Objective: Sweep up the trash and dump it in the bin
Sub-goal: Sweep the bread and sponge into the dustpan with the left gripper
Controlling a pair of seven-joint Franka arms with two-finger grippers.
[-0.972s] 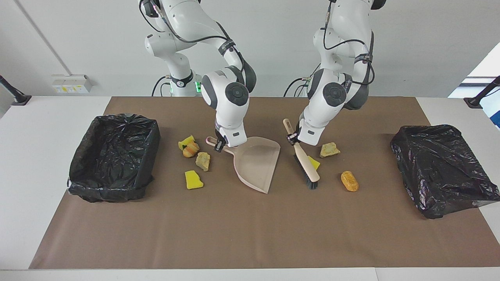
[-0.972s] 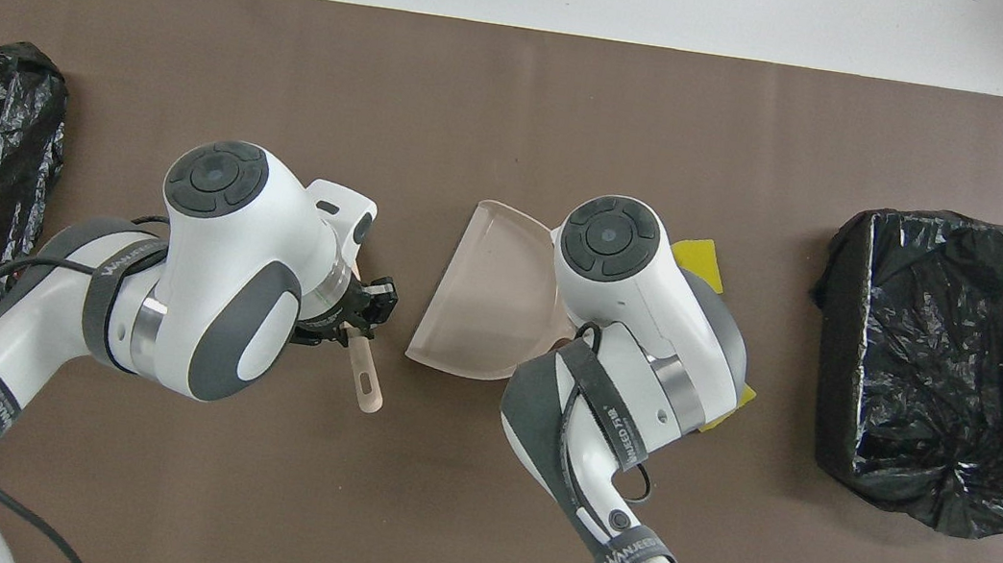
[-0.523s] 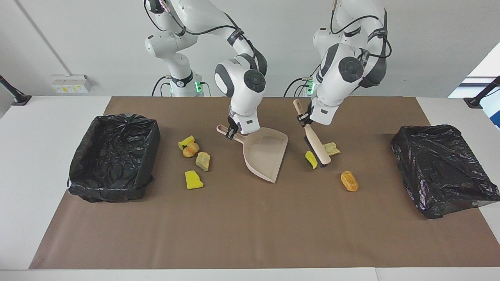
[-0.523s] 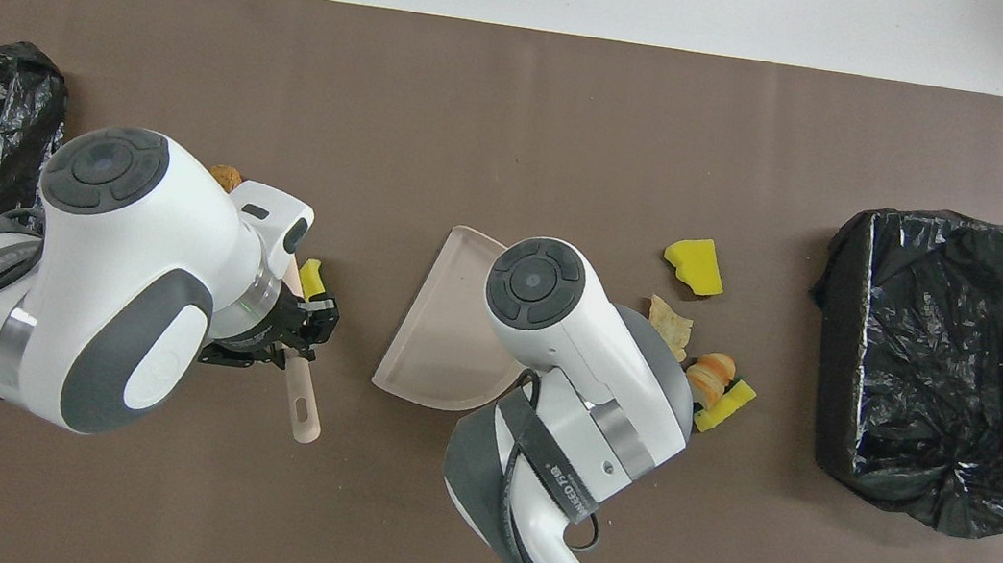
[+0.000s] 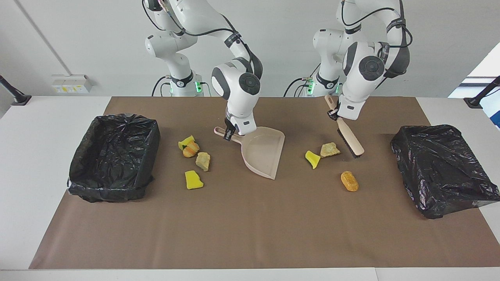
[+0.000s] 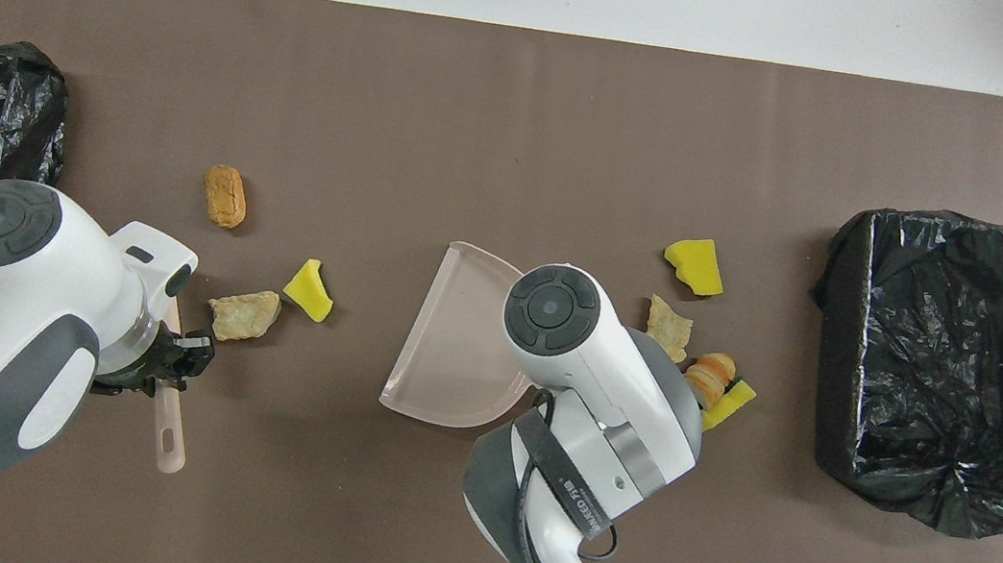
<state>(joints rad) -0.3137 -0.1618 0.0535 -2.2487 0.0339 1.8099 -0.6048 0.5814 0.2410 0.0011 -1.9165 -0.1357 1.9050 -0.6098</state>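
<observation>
Spongy, crumbly trash [image 5: 328,150] lay scattered on the mat either side of my dustpan [image 5: 263,153], looked light and skittish, better swept than pinched; left gripper [image 5: 333,114] clamped the brush [image 5: 350,137], right gripper [image 5: 229,134] the dustpan handle.

Seven scraps of trash [image 5: 194,150] on brown paper, four by one bin [image 5: 114,156], three scattered near the other bin [image 5: 443,168]

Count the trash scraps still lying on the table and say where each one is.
7. Toward the left arm's end: yellow wedge, beige lump, orange piece. Toward the right arm's end: yellow strip, orange-brown piece, beige chunk, yellow chunk. None looks hidden.
</observation>
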